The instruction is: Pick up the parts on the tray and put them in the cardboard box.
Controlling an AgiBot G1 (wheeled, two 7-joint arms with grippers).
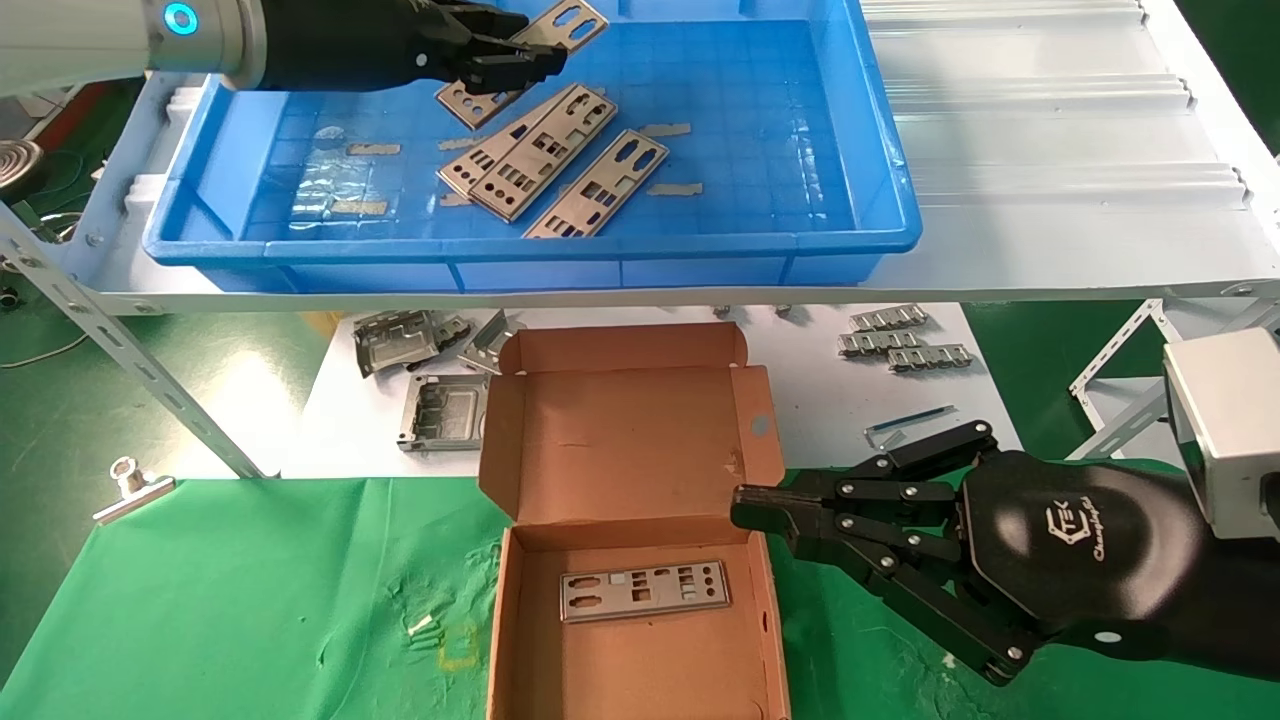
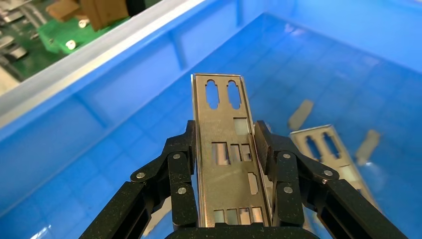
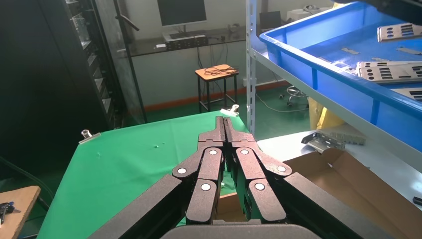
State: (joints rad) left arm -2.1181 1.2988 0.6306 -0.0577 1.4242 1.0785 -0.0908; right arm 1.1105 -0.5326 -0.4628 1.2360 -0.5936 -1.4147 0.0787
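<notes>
My left gripper (image 1: 520,60) is over the far side of the blue tray (image 1: 530,245), shut on a silvery plate (image 1: 568,22) across its width; the plate sticks out past the fingertips. In the left wrist view the gripper (image 2: 226,134) holds the plate (image 2: 223,114) above the tray floor. Three more plates lie in the tray, two overlapping (image 1: 535,150) and one beside them (image 1: 600,185). The open cardboard box (image 1: 620,430) sits below on the green cloth, with one plate (image 1: 645,590) in it. My right gripper (image 1: 745,505) is shut and empty at the box's right wall, and it also shows in the right wrist view (image 3: 224,122).
Beige tape scraps (image 1: 372,149) lie on the tray floor. Grey boxy brackets (image 1: 440,410) and ridged strips (image 1: 905,340) lie on the white surface under the tray's shelf. A metal clip (image 1: 130,490) holds the green cloth (image 1: 250,590) at the left.
</notes>
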